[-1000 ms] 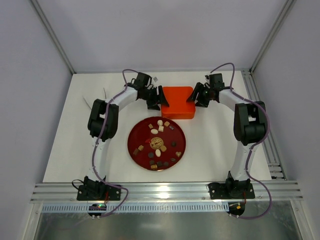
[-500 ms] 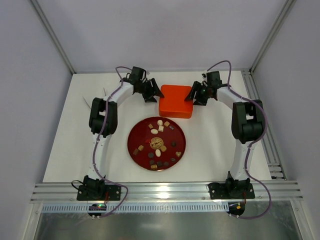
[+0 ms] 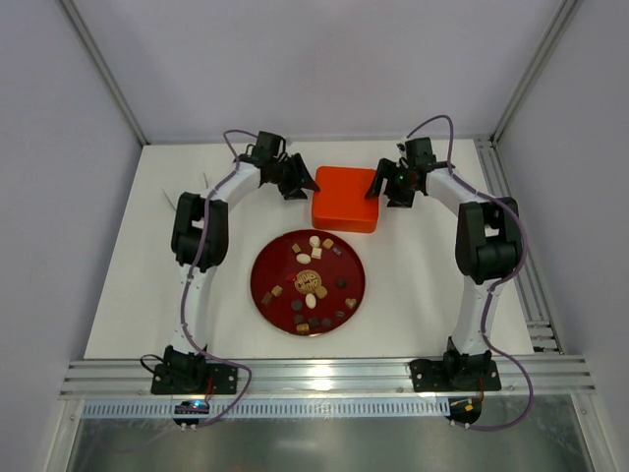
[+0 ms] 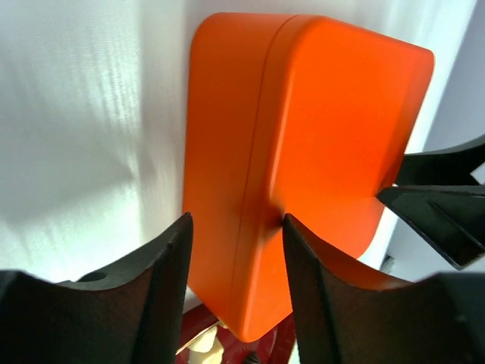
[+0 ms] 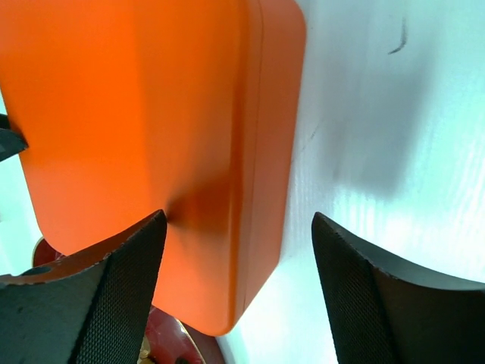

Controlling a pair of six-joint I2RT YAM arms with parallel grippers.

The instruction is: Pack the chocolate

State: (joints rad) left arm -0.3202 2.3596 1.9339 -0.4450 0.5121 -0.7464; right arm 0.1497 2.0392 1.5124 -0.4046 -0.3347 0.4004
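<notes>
While the top view looks down on the bench (image 3: 147, 295), the left tool (image 3: 300, 183) sits just beside the left side of the closed orange box (image 3: 346, 199) and the right tool (image 3: 385, 187) sits just beside its right side. The chocolate (image 3: 314, 285) lies scattered on a round dark-red plate (image 3: 267, 258), nearer the arm bases than both tools and apart from the box.

Seen from the left wrist, the left tool (image 4: 235, 296) has its fingers (image 4: 163, 288) spread, with the box's edge showing in the gap between them. Whether either finger touches the box cannot be told. Past the box, the dark tip of the right tool (image 4: 439, 205) points in.

Seen from the right wrist, the right tool (image 5: 239, 288) is spread wide. The box's other edge (image 5: 250, 152) lies in the gap, nearer one finger (image 5: 114, 296), with bare bench beside the other finger.
</notes>
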